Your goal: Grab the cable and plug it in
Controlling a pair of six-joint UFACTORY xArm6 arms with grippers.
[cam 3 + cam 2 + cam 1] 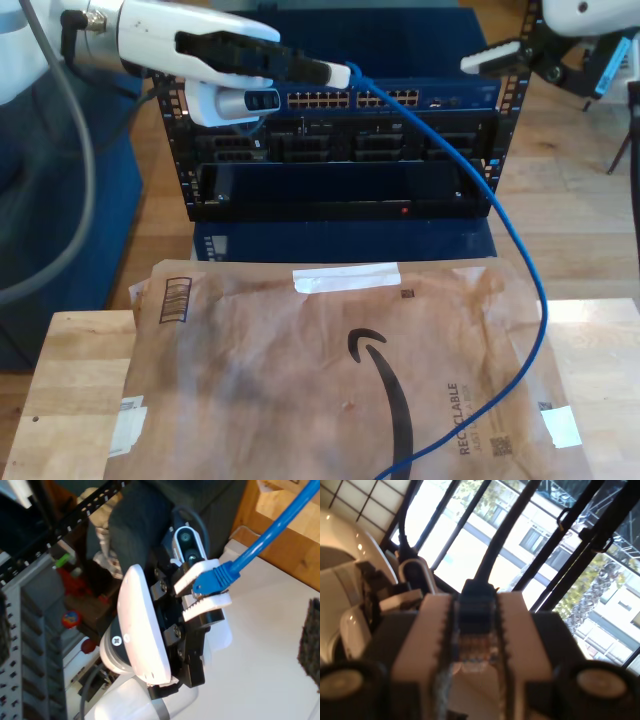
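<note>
The cable [520, 260] is thin and bright blue. It runs from my first gripper [340, 75], at the exterior view's upper left, down past the rack and over the paper envelope. My first gripper [476, 605] is shut on the cable's plug [476, 617], which sits between its white toothed fingers [432, 625]. The second wrist view looks at that same gripper [205, 590] holding the blue plug [212, 582], with the cable [270, 532] leading away. My second gripper [520, 60] hangs open at the exterior view's upper right, with nothing between its fingers; a dark pad [310, 640] shows at the frame edge.
A dark rack [340, 170] stands behind the table, with a blue network switch [350, 100] and its row of ports along the top, just beyond the held plug. A brown paper envelope [300, 380] covers most of the wooden table [70, 400].
</note>
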